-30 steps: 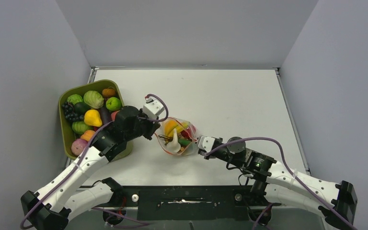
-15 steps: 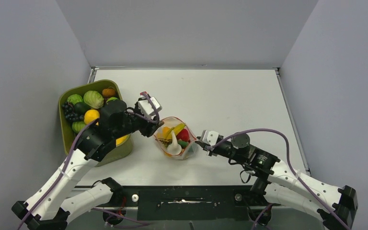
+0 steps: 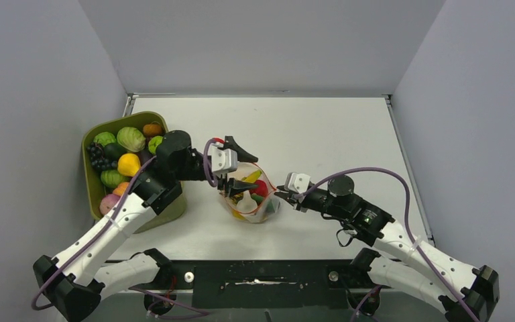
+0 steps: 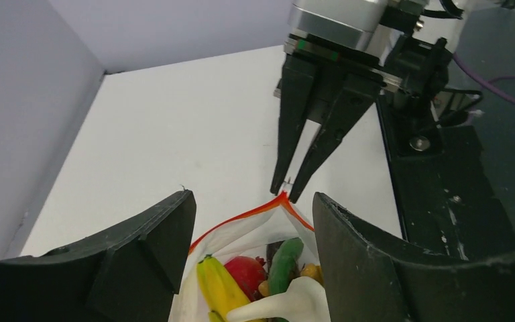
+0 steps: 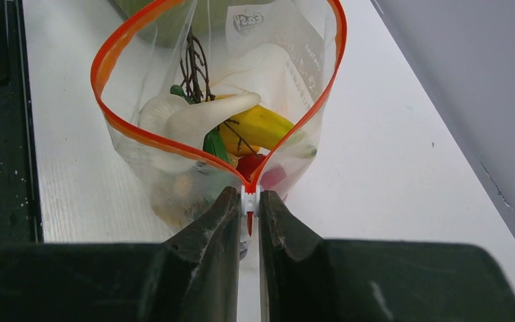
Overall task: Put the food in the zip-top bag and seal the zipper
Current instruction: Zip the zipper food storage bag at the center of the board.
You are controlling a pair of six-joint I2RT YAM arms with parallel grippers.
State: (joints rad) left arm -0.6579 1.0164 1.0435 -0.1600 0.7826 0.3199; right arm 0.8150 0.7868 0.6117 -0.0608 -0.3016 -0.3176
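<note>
Where the zip-top bag [image 3: 260, 212] stands mid-table, just right of the green tray [image 3: 119, 121], its mouth gapes and the zipper [image 5: 137, 134] is unsealed. Right gripper [image 5: 249, 218] pinched tight on the zipper's end tab. Left gripper [image 4: 251, 261] spread wide astride the mouth, holding nothing; its fingertips are in view. Food inside: banana [image 5: 261, 126], white piece [image 5: 198, 111]. Lower pieces blurred behind the plastic. The left arm hides part of the tray.

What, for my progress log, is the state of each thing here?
zip-top bag: upright on the table, mouth open, food inside.
zipper: unsealed, spread wide.
right pincer: shut on the zipper's end.
left pincer: open, over the bag's mouth, holding nothing.
green tray: full of loose food.
</note>
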